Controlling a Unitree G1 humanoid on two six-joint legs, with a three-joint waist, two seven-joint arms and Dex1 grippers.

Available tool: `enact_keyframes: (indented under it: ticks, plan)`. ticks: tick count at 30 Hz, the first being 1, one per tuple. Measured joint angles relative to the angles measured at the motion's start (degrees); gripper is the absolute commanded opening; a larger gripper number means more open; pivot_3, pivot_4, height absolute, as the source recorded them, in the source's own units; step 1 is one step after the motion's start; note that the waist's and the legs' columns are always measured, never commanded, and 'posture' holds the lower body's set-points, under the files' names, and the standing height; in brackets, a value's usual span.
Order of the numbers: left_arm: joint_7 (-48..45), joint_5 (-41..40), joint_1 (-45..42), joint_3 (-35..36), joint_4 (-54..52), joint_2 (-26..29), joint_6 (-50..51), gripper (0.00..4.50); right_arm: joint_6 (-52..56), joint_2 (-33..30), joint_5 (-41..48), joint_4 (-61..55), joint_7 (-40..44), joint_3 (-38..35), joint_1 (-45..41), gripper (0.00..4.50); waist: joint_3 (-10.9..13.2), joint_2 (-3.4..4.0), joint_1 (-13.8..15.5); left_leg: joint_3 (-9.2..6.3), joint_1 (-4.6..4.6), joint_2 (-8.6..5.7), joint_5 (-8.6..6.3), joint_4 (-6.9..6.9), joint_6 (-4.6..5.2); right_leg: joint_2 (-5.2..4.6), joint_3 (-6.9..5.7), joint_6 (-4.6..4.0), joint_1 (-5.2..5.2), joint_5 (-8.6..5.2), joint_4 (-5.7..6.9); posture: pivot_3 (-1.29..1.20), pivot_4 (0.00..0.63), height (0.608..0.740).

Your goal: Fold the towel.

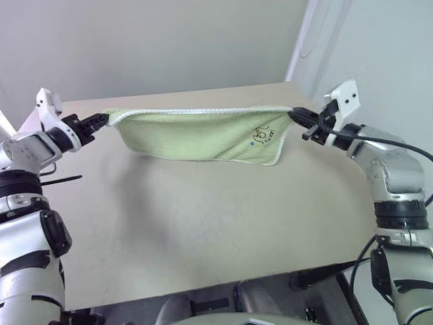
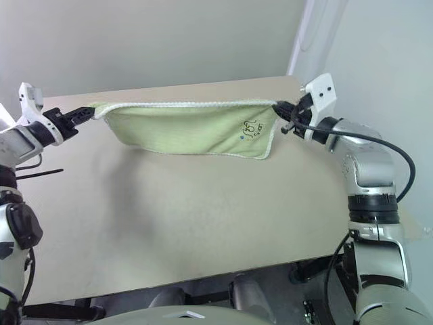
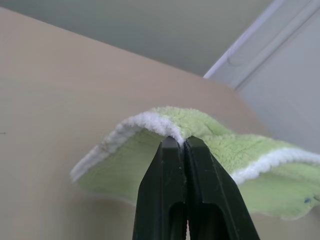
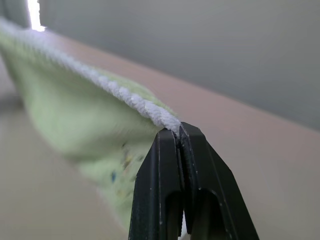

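Left eye view shows the towel (image 1: 203, 135) hanging in the air above the table (image 1: 203, 230), stretched between my two arms. My left jaws (image 1: 103, 119) are closed on one top corner and my right jaws (image 1: 295, 114) are closed on the other top corner, near the dark embroidered mark (image 1: 262, 135). The long axis runs from left to right, and the lower edge sags free toward the table. Both arms seem equally near, so I judge they must go down together.
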Motion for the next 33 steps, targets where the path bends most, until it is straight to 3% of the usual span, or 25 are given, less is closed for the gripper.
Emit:
enact_keyframes:
  ticks: [3, 6, 10, 17, 25, 33]
  plan:
    - [-3.24, -1.95, 10.32, -0.13, -9.23, 1.65, 5.88, 0.00, 3.85, -2.65, 3.01, -7.27, 3.76, -0.03, 9.22, 0.03, 0.03, 0.04, 0.04, 0.02, -0.06, -0.01, -0.01, 0.09, 0.02, -0.03, 0.02, 0.02, -0.07, -0.03, 0.12, 0.00, 0.000, 0.740]
    - [-4.00, -4.53, 16.88, 0.69, -16.51, 2.39, 10.91, 0.00, 7.17, -4.79, 6.81, -14.09, 5.83, -1.33, 13.08, 0.03, 0.07, -0.02, 0.10, 0.02, -0.02, 0.00, 0.00, 0.29, 0.00, -0.01, 0.01, 0.21, -0.05, -0.19, 0.27, 0.00, 0.000, 0.740]
    - [-4.80, -8.33, 27.04, 7.07, -26.53, 7.33, 16.56, 0.00, 12.02, -8.18, 12.72, -22.86, 7.40, -6.49, 20.22, 0.03, 0.08, -0.16, -0.07, 0.03, 0.28, 0.04, 0.01, 0.31, -0.01, 0.05, 0.01, -0.03, 0.12, -0.33, 0.42, 0.00, 0.000, 0.740]
    - [-5.85, -10.56, 40.80, 11.70, -33.82, 8.55, 19.21, 0.00, 16.42, -11.40, 18.91, -32.76, 9.47, -7.96, 30.83, 0.03, 0.16, -0.18, 0.09, 0.05, 0.38, 0.05, 0.03, 0.37, -0.06, 0.02, -0.02, -0.09, 0.18, -0.35, 0.40, 0.00, 0.000, 0.740]
    - [-8.45, -10.39, 47.61, 13.58, -32.26, 11.10, 17.37, 0.00, 14.46, -14.21, 18.18, -34.51, 12.32, -8.03, 38.56, 0.03, 0.17, -0.35, 0.06, 0.13, 0.23, 0.04, 0.03, 0.28, -0.07, -0.02, -0.01, -0.10, 0.00, -0.35, 0.34, 0.00, 0.000, 0.740]
    - [-6.62, -10.37, 41.45, 10.99, -29.50, 9.38, 16.44, 0.00, 11.50, -13.75, 14.27, -30.11, 11.92, -3.55, 34.71, 0.03, 0.19, -0.41, 0.05, 0.18, 0.27, 0.05, 0.03, 0.36, -0.08, -0.06, -0.04, -0.09, 0.07, -0.35, 0.28, 0.00, 0.000, 0.740]
